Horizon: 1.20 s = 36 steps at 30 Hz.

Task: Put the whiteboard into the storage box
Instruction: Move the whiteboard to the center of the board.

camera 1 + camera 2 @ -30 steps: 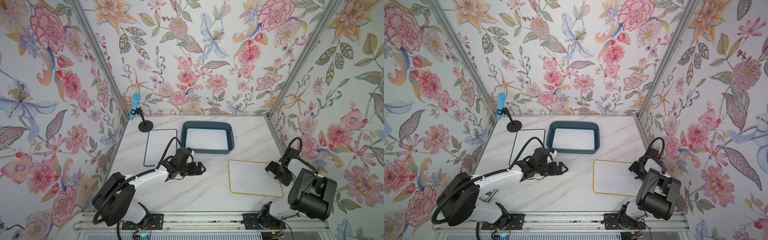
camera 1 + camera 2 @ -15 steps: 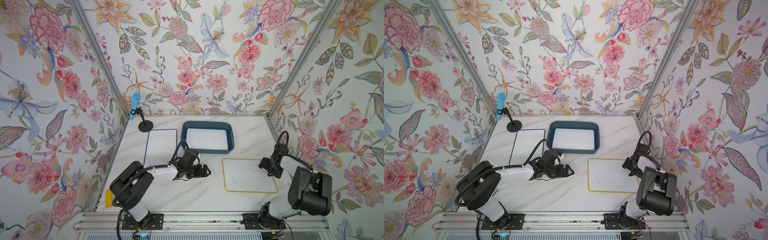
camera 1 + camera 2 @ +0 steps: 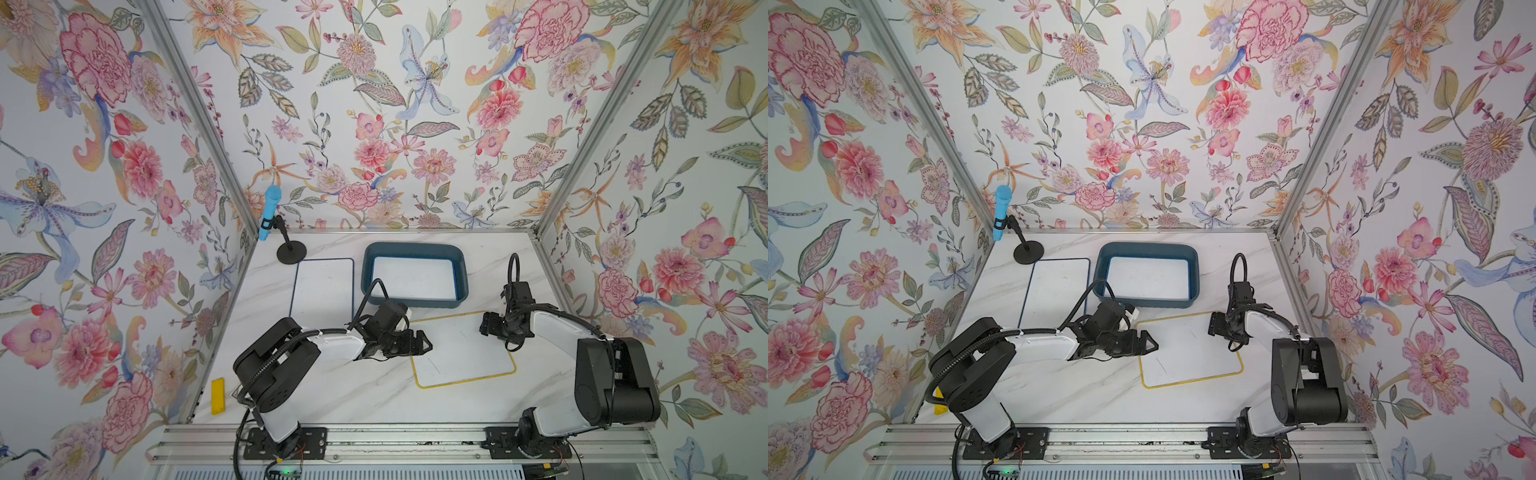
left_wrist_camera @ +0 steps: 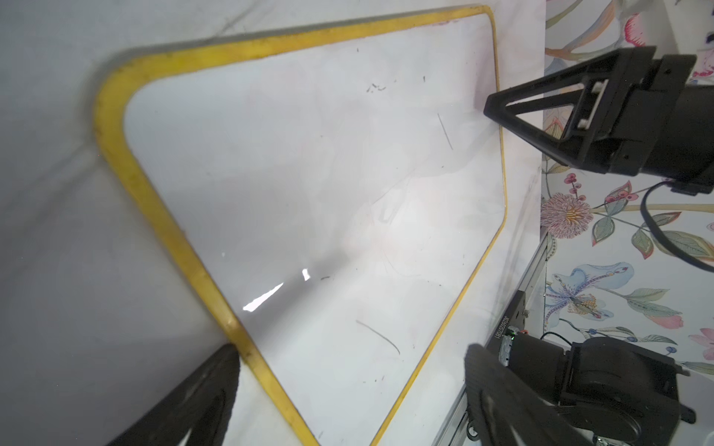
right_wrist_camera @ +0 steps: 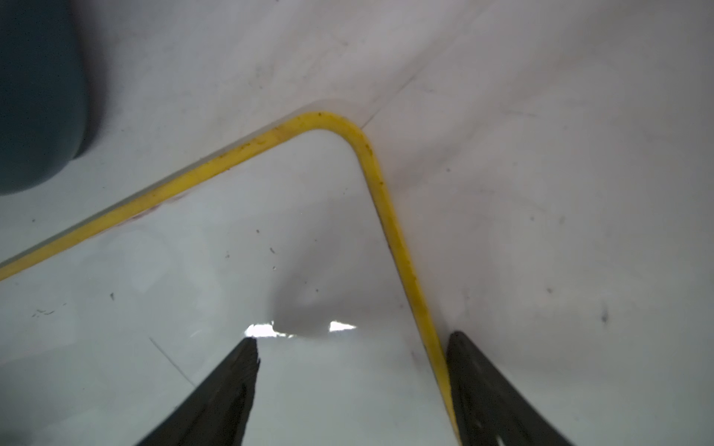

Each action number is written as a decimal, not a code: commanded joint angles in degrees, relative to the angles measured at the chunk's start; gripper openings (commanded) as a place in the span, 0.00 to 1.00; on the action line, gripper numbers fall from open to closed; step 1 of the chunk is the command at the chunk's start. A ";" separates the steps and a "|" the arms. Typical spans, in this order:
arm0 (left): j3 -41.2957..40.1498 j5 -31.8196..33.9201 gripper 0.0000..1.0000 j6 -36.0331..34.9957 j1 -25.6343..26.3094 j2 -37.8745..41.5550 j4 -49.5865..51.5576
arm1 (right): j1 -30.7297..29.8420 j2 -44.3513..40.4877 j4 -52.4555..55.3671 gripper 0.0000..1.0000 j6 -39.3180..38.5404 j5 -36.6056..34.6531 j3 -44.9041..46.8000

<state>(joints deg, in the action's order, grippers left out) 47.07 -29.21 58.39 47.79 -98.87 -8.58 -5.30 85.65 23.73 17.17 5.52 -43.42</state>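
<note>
Ok, left end effector: jaws wide, nothing held. In the left wrist view one finger sits over the counter just outside the rim of the yellow-framed whiteboard. The other is past the board's opposite rim. Both are cut off at the picture edge, and I can't tell whether they touch anything.

Right end effector: jaws partway apart, nothing pinched. In the right wrist view it straddles the yellow rim near a rounded corner. One finger is over the white face and the other is tight against the rim's outside. Only the tips show.

The yellow-framed whiteboard lies flat and skewed on the counter between the arms. It is just in front of the storage box, not in it. The left end effector hides part of its edge in both top views.

Inside the box a whiteboard with a blue rim lies flat on the floor. A dark-blue-framed whiteboard lies flat just beside the box on the left arm's side, its near end hidden by that arm. A blue microphone on a stand is at the back corner. A small yellow item sits on the counter near the left side wall; I can't tell what it is.
</note>
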 commanded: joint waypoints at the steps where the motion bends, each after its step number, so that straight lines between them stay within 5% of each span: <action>1: -3.36 1.02 0.93 1.82 0.74 -0.16 4.49 | -3.25 -1.54 4.23 0.76 4.38 9.29 3.26; 13: -3.07 3.09 0.95 1.76 -1.02 2.03 7.10 | -14.43 -11.77 1.45 0.76 12.70 15.22 6.93; 18: -4.01 0.81 0.94 -0.43 -5.14 4.34 9.03 | -15.09 -14.35 1.32 0.77 13.15 16.70 7.92; 27: -1.75 5.41 0.97 -11.74 -9.47 8.68 29.34 | -13.42 -15.99 1.41 0.79 13.07 16.04 10.93; 36: -1.08 8.26 0.99 -15.78 -10.39 11.79 37.03 | -12.62 -15.82 2.34 0.80 12.48 17.67 10.03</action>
<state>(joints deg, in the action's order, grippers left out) 45.67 -22.31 45.30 38.13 -87.53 22.61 -17.91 70.30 25.82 29.43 21.12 -32.84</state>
